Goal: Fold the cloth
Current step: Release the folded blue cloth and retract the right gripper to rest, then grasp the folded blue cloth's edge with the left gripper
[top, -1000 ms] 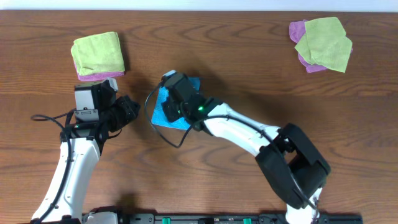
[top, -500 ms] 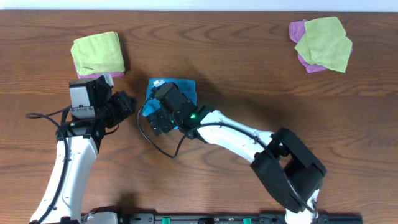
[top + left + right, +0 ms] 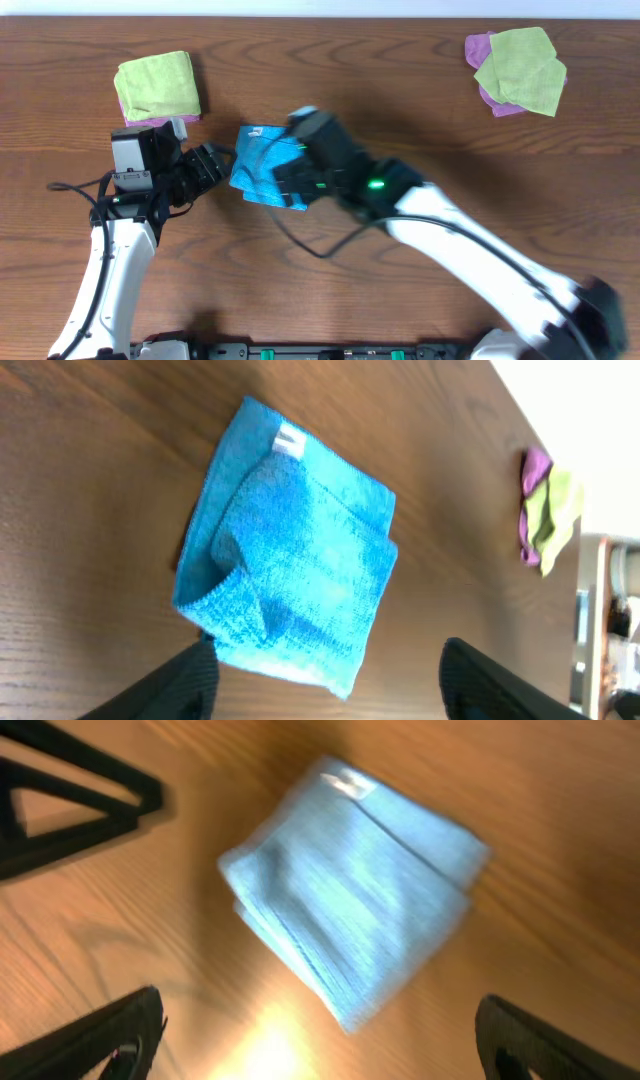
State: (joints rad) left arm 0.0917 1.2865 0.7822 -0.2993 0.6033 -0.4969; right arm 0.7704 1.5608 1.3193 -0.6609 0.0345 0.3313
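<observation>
Overhead only, the right arm (image 3: pixel 420 205) overlaps the cloth (image 3: pixel 260 165).

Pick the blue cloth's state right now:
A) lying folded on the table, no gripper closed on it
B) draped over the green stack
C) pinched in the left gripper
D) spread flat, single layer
A: the cloth lies in folded layers on the table, and the left gripper and the right gripper both stand open with nothing between their fingers.
</observation>
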